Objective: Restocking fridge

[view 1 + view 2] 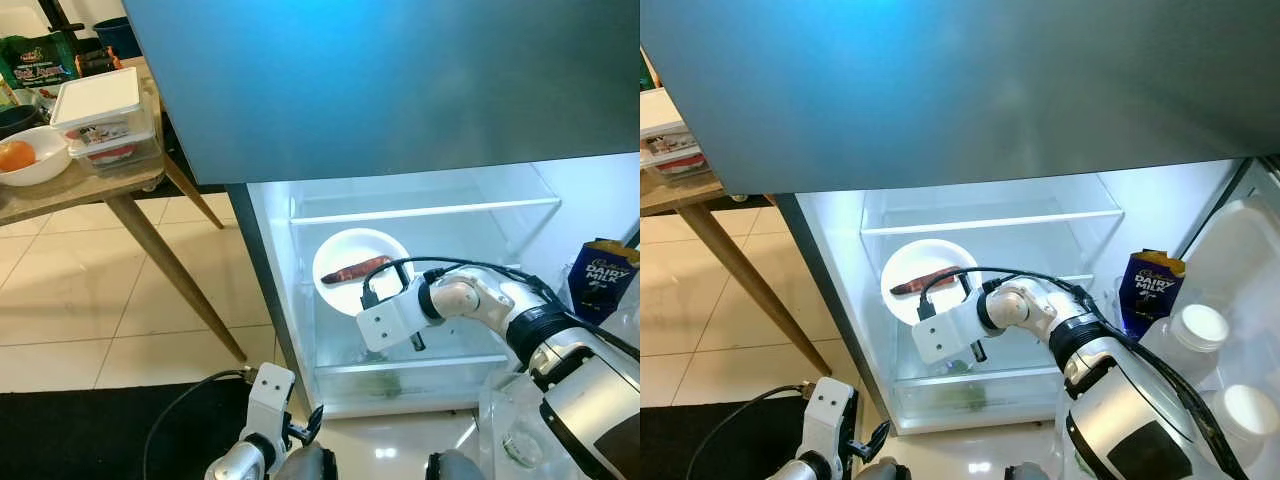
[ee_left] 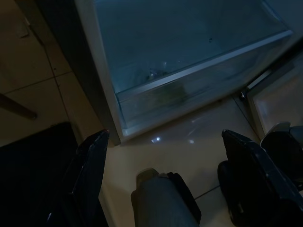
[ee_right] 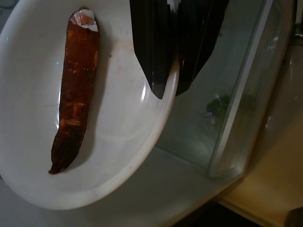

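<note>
The open fridge [image 1: 430, 210] takes up the centre and right of the head view, its lit glass shelves bright under the dark door panel, with a wooden table [image 1: 90, 190] at the upper left carrying a lidded box [image 1: 100, 105] and a bowl [image 1: 35, 160]. In the middle of the frame a white plate [image 1: 345, 255] holding one long reddish sweet potato rests on a fridge shelf, and the right gripper [image 3: 168, 87] has its two fingers pinched closed on the plate's rim. At the bottom left of the frame the left gripper [image 2: 165, 156] hangs low over the tiled floor [image 1: 70, 320] before the fridge, its fingers spread wide and empty.

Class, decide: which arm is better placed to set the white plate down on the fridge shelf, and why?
Right. The right gripper already pinches the white plate rim inside the fridge; the left gripper hangs open near the floor.
</note>
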`<state>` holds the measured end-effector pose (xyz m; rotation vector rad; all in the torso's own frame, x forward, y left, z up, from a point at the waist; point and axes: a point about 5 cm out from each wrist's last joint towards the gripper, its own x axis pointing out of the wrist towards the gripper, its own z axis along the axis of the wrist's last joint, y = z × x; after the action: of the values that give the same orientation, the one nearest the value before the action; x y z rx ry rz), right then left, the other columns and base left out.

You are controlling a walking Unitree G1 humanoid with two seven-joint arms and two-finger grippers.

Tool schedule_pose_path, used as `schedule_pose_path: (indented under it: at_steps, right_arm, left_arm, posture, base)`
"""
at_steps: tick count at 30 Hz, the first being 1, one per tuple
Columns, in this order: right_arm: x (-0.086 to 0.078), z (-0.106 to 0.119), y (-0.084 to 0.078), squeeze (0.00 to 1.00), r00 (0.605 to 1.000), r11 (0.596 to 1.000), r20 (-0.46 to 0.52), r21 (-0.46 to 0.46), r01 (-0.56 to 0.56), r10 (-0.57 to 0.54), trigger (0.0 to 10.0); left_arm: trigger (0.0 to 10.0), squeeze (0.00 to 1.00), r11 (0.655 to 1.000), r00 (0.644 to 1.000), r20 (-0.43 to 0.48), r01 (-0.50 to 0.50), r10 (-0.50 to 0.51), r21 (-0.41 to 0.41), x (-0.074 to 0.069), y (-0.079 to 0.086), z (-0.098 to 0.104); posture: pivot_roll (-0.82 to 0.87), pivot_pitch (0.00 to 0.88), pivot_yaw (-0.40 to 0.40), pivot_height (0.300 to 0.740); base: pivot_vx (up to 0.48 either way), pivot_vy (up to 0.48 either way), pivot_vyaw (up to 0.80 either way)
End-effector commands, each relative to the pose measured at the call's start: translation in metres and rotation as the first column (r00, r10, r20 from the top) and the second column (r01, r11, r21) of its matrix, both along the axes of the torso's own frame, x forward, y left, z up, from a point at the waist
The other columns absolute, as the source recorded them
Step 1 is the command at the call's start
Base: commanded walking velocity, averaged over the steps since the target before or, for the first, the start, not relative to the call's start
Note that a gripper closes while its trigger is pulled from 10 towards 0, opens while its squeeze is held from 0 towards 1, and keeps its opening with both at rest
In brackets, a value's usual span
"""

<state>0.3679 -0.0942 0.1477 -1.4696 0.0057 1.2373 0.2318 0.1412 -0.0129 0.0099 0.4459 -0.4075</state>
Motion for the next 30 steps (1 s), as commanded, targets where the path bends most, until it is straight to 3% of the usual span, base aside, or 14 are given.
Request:
schedule_pose_path:
  at_steps: [1, 4, 9, 12, 30]
  right_arm:
    - [0.004, 0.011, 0.005, 0.00, 1.000, 1.000, 0.025, 0.023, -0.005, 0.004, 10.0]
    - [0.003, 0.026, 0.003, 0.00, 0.998, 0.998, 0.006, 0.032, -0.063, 0.063, 10.0]
    - [0.001, 0.033, -0.001, 0.00, 0.995, 0.994, -0.020, 0.034, -0.102, 0.103, 10.0]
    - [0.000, 0.042, -0.008, 0.00, 0.990, 0.990, -0.035, -0.002, -0.138, 0.138, 10.0]
    - [-0.001, 0.069, -0.014, 0.00, 0.979, 0.983, -0.095, -0.019, -0.181, 0.178, 10.0]
  left_arm:
    - [10.0, 0.00, 1.000, 1.000, -0.011, -0.008, 0.009, 0.028, -0.005, 0.007, -0.003]
    - [10.0, 0.00, 1.000, 1.000, -0.014, -0.006, 0.006, 0.026, -0.006, 0.008, -0.003]
    - [10.0, 0.00, 1.000, 1.000, -0.015, -0.002, 0.002, 0.026, -0.006, 0.007, -0.003]
    - [10.0, 0.00, 1.000, 1.000, -0.014, 0.010, -0.009, 0.025, -0.004, 0.005, -0.002]
    - [10.0, 0.00, 1.000, 1.000, -0.016, 0.018, -0.018, 0.023, -0.007, 0.004, -0.003]
  posture:
    - [0.07, 0.151, 0.028, 0.631]
    - [0.06, 0.151, 0.032, 0.631]
    - [0.06, 0.150, 0.035, 0.631]
    - [0.05, 0.147, 0.043, 0.631]
    - [0.06, 0.132, 0.037, 0.631]
  base:
    - [0.000, 0.000, 0.00]
    - [0.000, 0.000, 0.00]
    - [0.000, 0.000, 0.00]
    - [0.000, 0.000, 0.00]
    - [0.000, 0.000, 0.00]
